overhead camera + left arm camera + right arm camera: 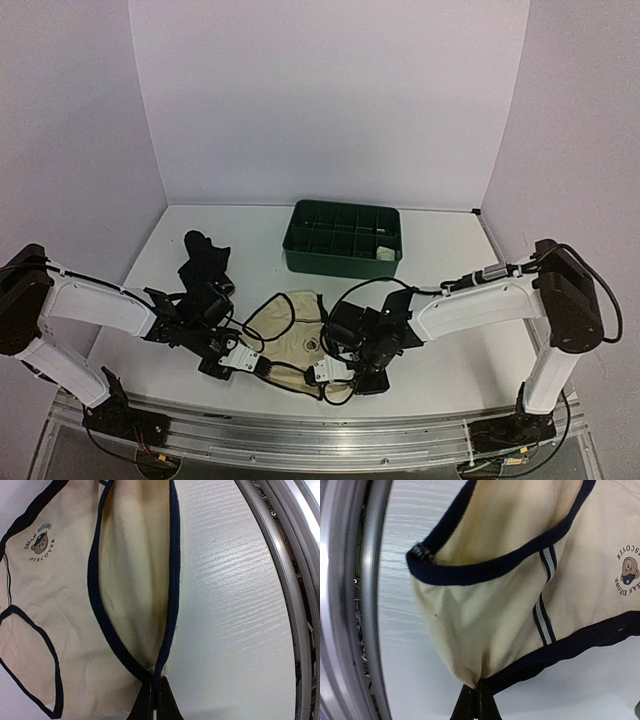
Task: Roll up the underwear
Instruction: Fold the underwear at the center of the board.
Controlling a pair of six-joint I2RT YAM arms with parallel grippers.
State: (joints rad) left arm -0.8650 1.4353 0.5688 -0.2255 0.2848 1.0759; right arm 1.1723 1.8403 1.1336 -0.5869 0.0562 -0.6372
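Scene: a white table (450, 300) enclosed by pale lilac walls (330, 100), with a metal rail (300, 440) along its near edge. In the top view, a green tray (343, 238) stood at twelve o'clock of the table's centre. One compartment held a pale item too small to identify.

A black garment (203, 258) lay crumpled at ten o'clock, well apart from the work in hand. The cream underwear with black edging (290, 330) lay spread flat at six o'clock, between the two arms and near the rail. A small bear print faced up.

The left gripper (155, 700) had its jaws together, clamped on the dark edging at the cloth's seven o'clock corner. The right gripper (476, 702) was likewise clamped on the hem at the five o'clock corner.

Assessment: the step in hand was securing the near edge, before any fold or roll. No roll was formed in this piece.

Requirement for the next move: both arms should lift slightly and carry the edge toward twelve o'clock together, evenly, so the cloth turns over itself without skewing or slipping free.
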